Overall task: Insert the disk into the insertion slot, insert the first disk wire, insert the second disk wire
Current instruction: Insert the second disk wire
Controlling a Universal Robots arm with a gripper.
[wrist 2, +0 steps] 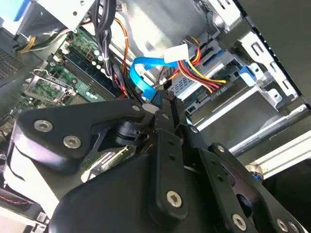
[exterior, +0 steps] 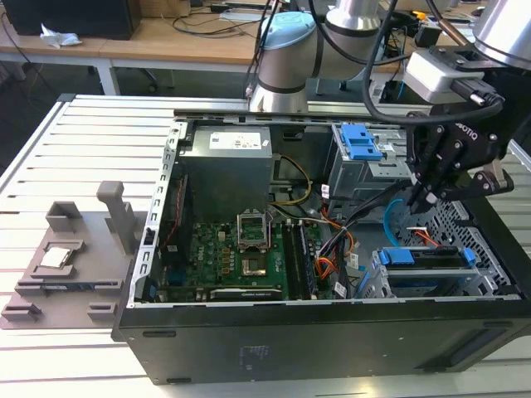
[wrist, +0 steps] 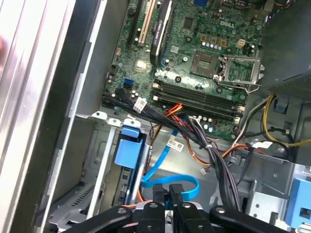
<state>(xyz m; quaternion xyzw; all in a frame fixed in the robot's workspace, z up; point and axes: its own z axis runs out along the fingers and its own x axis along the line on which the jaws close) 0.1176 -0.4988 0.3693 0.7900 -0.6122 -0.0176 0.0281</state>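
Pinching the light-blue cable [wrist 2: 141, 80] in clenched jaws, its end hidden behind fingertips [wrist: 177, 194], disk [exterior: 408, 257] half hidden in drive cage [exterior: 377, 290] at the exterior view's right, power-supply label [exterior: 236, 143] unreadable

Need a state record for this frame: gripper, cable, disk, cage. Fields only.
gripper: inside the open PC case, over the drive cage end
fingers: shut on one end of the light-blue cable
light-blue cable: curves in a loop beside the disk
disk: seated in the drive cage, blue bracket showing
drive cage: perforated silver, in the case's corner
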